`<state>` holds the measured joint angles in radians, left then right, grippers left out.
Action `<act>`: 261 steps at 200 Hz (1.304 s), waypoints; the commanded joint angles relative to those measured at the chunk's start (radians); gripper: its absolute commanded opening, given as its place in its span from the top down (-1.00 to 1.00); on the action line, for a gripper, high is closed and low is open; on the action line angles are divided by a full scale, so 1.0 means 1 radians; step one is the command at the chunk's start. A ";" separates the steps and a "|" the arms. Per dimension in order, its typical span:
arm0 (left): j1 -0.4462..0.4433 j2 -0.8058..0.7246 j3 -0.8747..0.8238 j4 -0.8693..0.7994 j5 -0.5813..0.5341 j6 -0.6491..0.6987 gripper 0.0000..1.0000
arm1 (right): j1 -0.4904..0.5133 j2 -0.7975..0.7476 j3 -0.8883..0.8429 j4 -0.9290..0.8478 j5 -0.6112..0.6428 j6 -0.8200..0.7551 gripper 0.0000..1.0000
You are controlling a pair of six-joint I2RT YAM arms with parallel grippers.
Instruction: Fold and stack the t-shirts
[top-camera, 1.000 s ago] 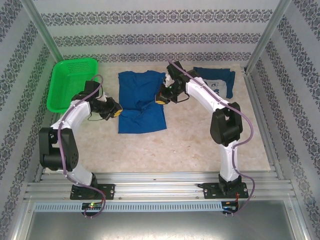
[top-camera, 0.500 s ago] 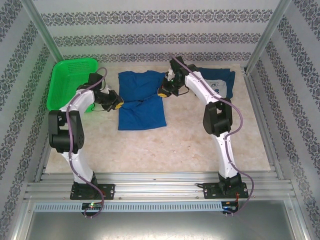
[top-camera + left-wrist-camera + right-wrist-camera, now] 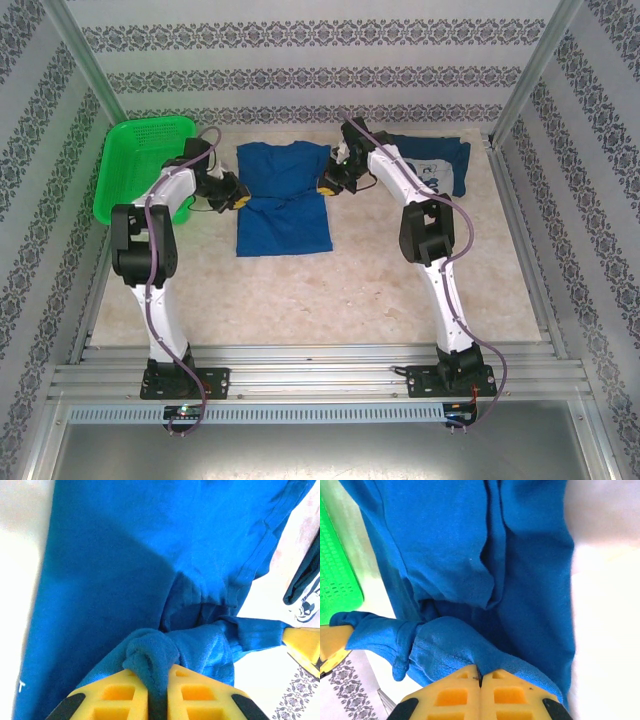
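Note:
A royal-blue t-shirt (image 3: 283,215) lies spread in the middle of the table, pinched in at its waist. My left gripper (image 3: 238,199) is shut on a bunched fold of its left edge (image 3: 150,652); the yellow fingers (image 3: 200,695) clamp the cloth. My right gripper (image 3: 325,184) is shut on the opposite edge (image 3: 465,645), with its fingertips (image 3: 462,692) pressed together over the fabric. A band of cloth runs between the two grippers. A second t-shirt (image 3: 432,162), folded with white print showing, lies at the back right.
A green mesh basket (image 3: 145,165) stands tilted at the back left, close behind my left arm, and its wall (image 3: 337,575) is in the right wrist view. Patterned walls and metal posts enclose the table. Bare tabletop (image 3: 330,300) stretches toward the near edge.
Both arms have stretched toward the back of the table, carrying the pinched cloth away from the near edge. The shirt's lower part has drawn in and looks shorter.

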<state>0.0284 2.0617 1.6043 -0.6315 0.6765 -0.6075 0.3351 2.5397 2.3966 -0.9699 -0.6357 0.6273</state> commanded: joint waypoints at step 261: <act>0.024 -0.510 -0.758 0.230 0.066 -0.004 -0.29 | 0.116 -0.666 -1.250 0.789 0.051 0.161 -0.22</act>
<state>0.0357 1.5547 0.8612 -0.5373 0.7509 -0.5926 0.4381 1.8420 1.1503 -0.3225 -0.5915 0.7494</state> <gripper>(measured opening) 0.648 0.610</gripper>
